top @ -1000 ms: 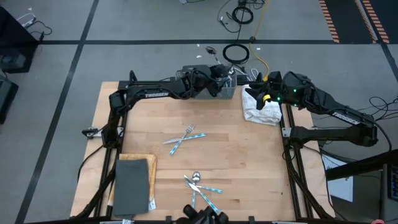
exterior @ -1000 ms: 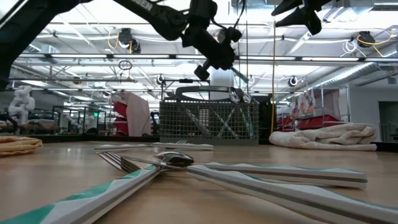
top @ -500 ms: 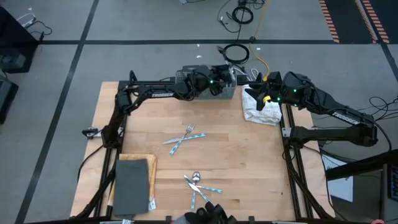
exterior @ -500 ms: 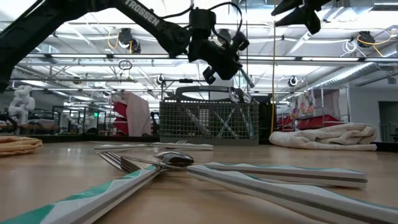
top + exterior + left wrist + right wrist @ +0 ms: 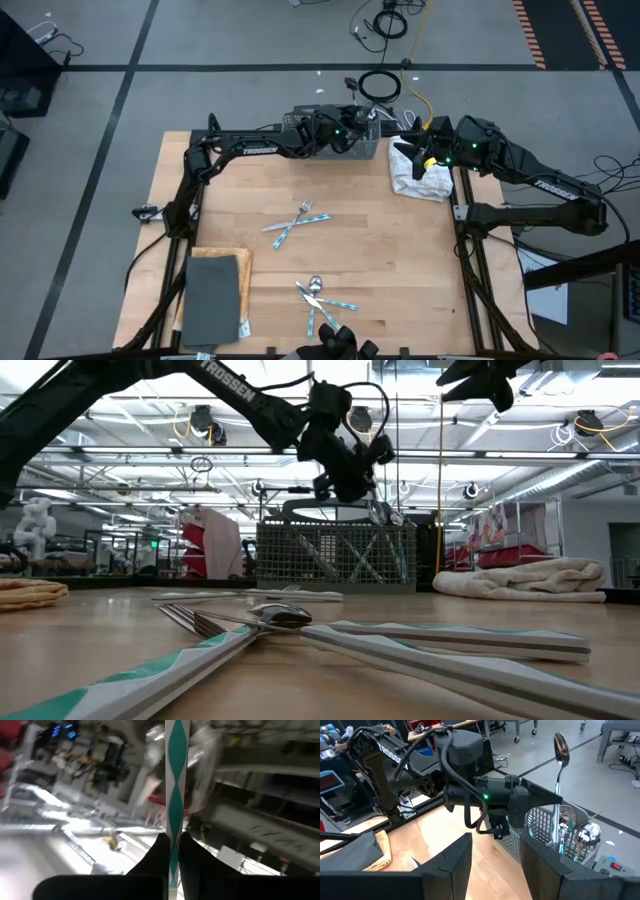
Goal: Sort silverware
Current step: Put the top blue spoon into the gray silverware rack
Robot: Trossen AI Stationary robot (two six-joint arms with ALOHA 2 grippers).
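Left gripper (image 5: pixel 555 799) raised over the wire-mesh basket (image 5: pixel 352 133) at the far edge of the table (image 5: pixel 400 250), fingers (image 5: pixel 156 857) clamped on the light blue patterned handle of a spoon (image 5: pixel 560 755). Spoon held upright there, bowl on top, handle running down from the fingers toward the basket's open top. More silverware (image 5: pixel 580 835) standing inside the basket, heads up.

Right gripper (image 5: pixel 408 152) hanging above the white folded towel (image 5: pixel 420 178) just beside the basket, fingers (image 5: pixel 455 857) apart with nothing between them.

On the bare wood, well apart from the basket: a crossed pair (image 5: pixel 295 222) of pieces, one a fork, near the middle of the table; a second cluster (image 5: pixel 322 298) near the front edge, with a spoon's bowl on top and handles fanned toward the front. From the low view, that near cluster (image 5: pixel 270 622) close up, tines and bowl overlapping, striped handles spreading to both sides. Grey pad (image 5: pixel 212 298) lying on a tan cloth at the front left corner.
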